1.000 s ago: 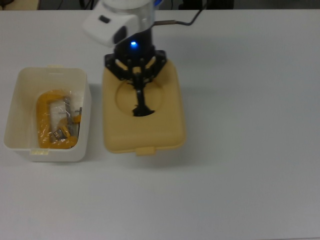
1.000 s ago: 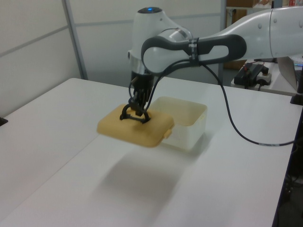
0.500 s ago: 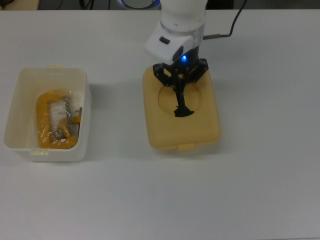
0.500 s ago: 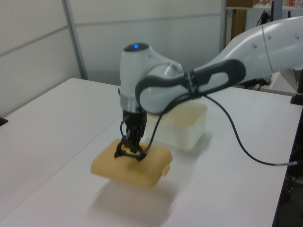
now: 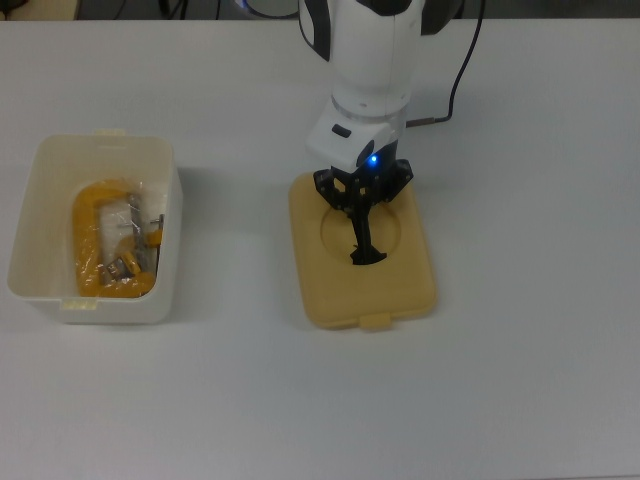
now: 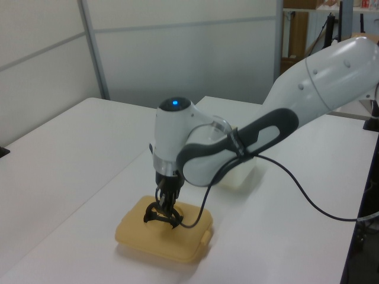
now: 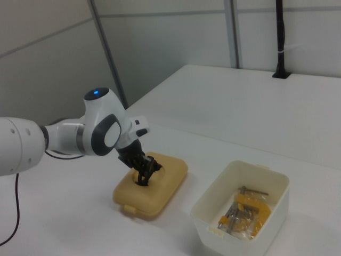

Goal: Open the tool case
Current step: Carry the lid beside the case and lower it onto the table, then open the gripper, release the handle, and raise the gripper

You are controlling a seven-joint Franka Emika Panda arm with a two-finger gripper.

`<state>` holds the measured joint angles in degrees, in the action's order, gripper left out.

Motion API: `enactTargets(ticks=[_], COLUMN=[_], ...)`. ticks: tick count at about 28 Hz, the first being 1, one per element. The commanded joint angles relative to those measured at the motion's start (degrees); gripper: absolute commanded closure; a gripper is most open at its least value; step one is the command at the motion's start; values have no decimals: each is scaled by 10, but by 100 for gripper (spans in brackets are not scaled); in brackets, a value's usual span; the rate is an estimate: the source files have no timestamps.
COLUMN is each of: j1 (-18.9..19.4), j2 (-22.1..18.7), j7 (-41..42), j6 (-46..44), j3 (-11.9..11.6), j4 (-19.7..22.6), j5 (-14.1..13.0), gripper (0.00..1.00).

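The tool case is in two parts. Its white box (image 5: 40,200) stands open at the top view's left, with a yellow clamp (image 5: 92,215) and small metal parts in it. The tan-yellow lid (image 5: 330,290) hangs just above the table to the box's right, well apart from it, latch tab (image 5: 376,321) toward the front edge. My gripper (image 5: 359,218) points straight down over the lid's round recess, shut on the black handle (image 5: 364,250). The left view has the lid (image 6: 136,234) under the gripper (image 6: 163,208). In the right view, the gripper (image 7: 143,173) stands on the lid (image 7: 168,184) beside the box (image 7: 266,205).
The white table (image 5: 520,380) holds only the box. My arm's black cable (image 6: 308,195) loops over the table behind the lid in the left view. Grey wall panels (image 7: 160,48) stand past the table's far edge.
The gripper has carried the lid by its handle toward the top view's right, away from the white box, and lowered it until it hangs just above the table.
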<state>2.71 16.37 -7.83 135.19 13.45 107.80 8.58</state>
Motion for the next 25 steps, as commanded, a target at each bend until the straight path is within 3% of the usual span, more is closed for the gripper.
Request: enactTargets(ticks=[1, 4, 10, 11, 12, 13, 14, 19, 25], j1=[19, 19, 19, 19, 14, 14, 13, 5, 1], j2=[15, 31, 30, 30, 28, 28, 25, 12, -21], j7=[-66, -110, -120, -121, -122, -125, -126, -120, -88], j6=[47, 57, 52, 50, 46, 39, 28, -51, -102], j3=[-8, -9, -9, -9, -10, -10, -11, -11, -11], j4=[22, 16, 12, 9, 1, -2, -7, -47, -62], j5=[65, 113, 115, 114, 111, 108, 104, 86, 49], gripper=[100, 100, 100, 85, 38, 11, 0, 0, 0])
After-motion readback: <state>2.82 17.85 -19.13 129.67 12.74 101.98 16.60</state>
